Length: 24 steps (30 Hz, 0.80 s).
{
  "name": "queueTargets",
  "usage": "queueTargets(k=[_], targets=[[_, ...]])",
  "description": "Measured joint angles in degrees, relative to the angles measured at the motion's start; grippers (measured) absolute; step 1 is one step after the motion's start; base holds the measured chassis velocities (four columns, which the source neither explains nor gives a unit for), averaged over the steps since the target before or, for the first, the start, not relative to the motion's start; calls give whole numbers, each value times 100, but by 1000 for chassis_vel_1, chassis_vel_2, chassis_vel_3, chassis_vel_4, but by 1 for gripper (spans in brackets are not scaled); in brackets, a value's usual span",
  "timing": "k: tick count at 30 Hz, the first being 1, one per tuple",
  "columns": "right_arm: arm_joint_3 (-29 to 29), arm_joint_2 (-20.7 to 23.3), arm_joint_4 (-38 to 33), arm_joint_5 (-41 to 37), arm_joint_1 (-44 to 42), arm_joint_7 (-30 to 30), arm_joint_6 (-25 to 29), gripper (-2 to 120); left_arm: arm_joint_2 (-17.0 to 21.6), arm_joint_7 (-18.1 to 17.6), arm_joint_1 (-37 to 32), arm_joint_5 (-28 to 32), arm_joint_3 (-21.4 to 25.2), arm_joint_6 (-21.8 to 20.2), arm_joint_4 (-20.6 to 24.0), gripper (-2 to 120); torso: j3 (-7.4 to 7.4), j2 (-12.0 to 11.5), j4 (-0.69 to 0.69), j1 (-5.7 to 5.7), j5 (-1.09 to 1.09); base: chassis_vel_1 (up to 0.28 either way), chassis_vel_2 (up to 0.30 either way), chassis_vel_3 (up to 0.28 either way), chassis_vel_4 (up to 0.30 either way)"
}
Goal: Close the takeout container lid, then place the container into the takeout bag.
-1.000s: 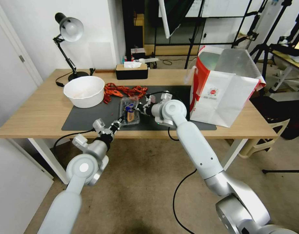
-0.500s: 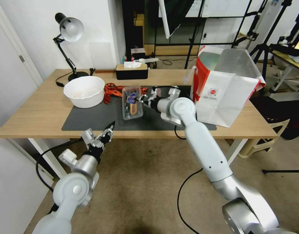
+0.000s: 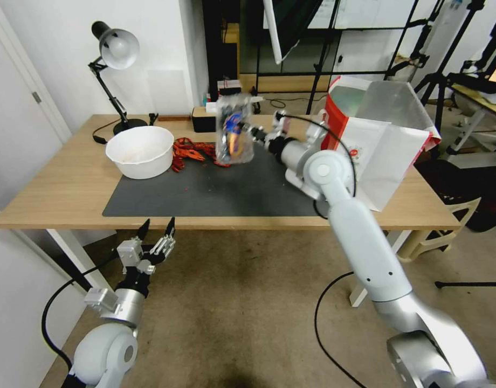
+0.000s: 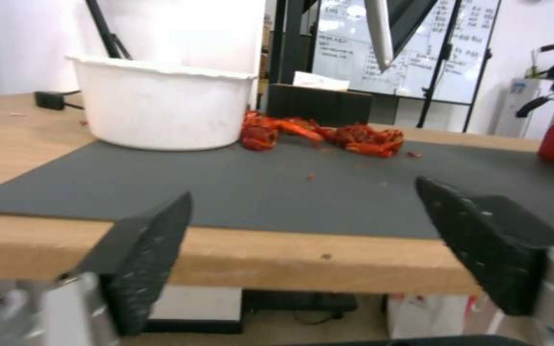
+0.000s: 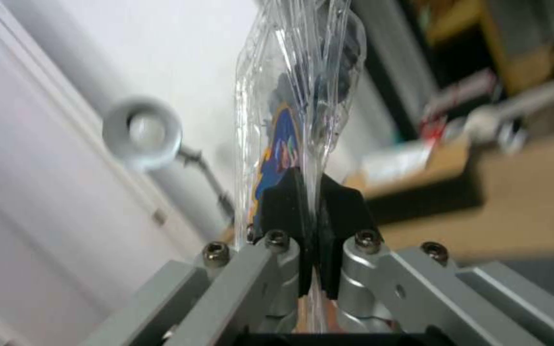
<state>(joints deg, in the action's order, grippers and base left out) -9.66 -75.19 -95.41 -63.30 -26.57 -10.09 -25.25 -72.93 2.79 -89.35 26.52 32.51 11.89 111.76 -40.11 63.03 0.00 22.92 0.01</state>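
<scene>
I have lifted the one takeout container (image 3: 234, 136) off the black mat (image 3: 215, 188) and carried it up, nearer the one takeout bag (image 3: 380, 143); my right gripper (image 3: 252, 131) pinches its edge, the box hanging upright in the air. My left gripper (image 3: 156, 230) has pulled back off the near table (image 3: 54, 188) edge, fingers spread. One white bowl (image 3: 140, 151) stands on the mat.

The takeout container (image 3: 234, 129) is thin glossy clear plastic (crinkly at the pinched edge). Table (image 3: 59, 188) looks like light wood, mat (image 3: 215, 194) matt dark grey, bowl (image 3: 139, 151) smooth white plastic, takeout bag (image 3: 377, 145) paper, silvery inside.
</scene>
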Motion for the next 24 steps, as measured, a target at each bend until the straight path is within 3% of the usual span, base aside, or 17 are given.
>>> queueTargets(k=[2,8,15,24], targets=[[-110,152,-145,367,88,18,267,0,-42,1,-49,-40,9,52,-69,99,0,0,0,0,-1,0,0,0,0],[-477,630,-335,931,321,-157,583,0,-93,2,-103,-38,13,109,-171,100,0,0,0,0,0,0,0,0,0],[-920,1043,-351,1555,308,-424,591,0,-104,8,-98,-8,-21,115,-232,100,0,0,0,0,-1,0,0,0,0],[-1540,1440,-489,1642,-279,-807,421,0,-74,0,5,79,-114,112,-353,100,1,-1,0,0,0,0,0,0,0]])
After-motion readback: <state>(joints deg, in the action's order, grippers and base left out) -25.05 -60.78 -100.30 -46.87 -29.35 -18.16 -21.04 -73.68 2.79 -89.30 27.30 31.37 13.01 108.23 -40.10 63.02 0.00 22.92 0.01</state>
